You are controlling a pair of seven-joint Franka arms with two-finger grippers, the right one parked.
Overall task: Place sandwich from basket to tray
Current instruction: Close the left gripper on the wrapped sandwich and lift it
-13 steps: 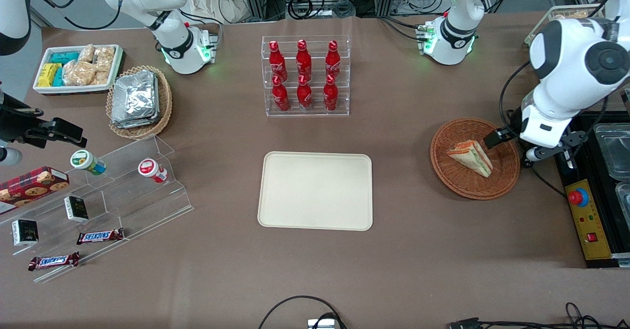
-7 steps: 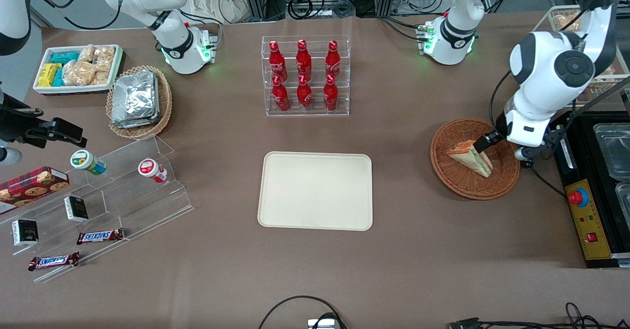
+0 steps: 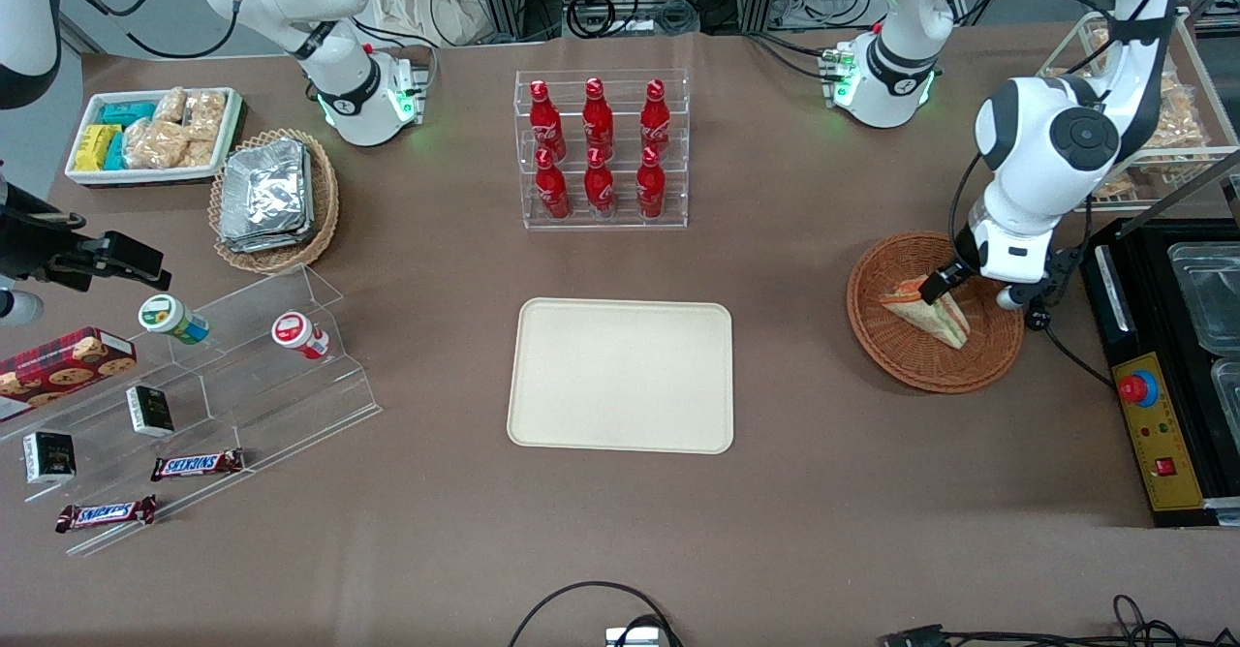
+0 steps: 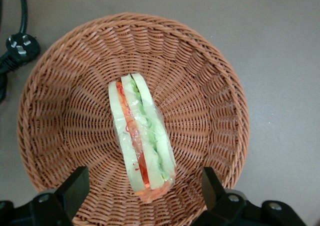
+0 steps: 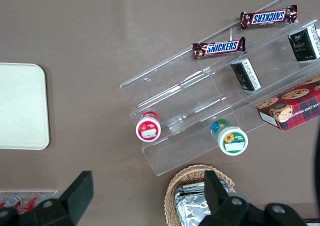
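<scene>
Compared with the frames one second and half a second earlier, the left arm has swung farther over the basket (image 3: 935, 311), carrying its gripper (image 3: 938, 286) from the basket's rim to a position directly above the sandwich (image 3: 927, 309); the sandwich, basket and tray (image 3: 621, 375) have not shifted. The gripper's fingers (image 4: 76, 188) are spread wide, one to each side of the sandwich's broad end and clear of it, as the left wrist view shows. The sandwich (image 4: 141, 137) lies in the middle of the reddish-brown woven basket (image 4: 210, 101), a triangular wedge standing on edge. Its white bread slices enclose orange, red and green filling layers, and a glossy clear wrap covers it. The cream-beige tray lies flat at the table's centre, well apart from the basket, nearer the front camera than the rack of red bottles (image 3: 601, 149).
</scene>
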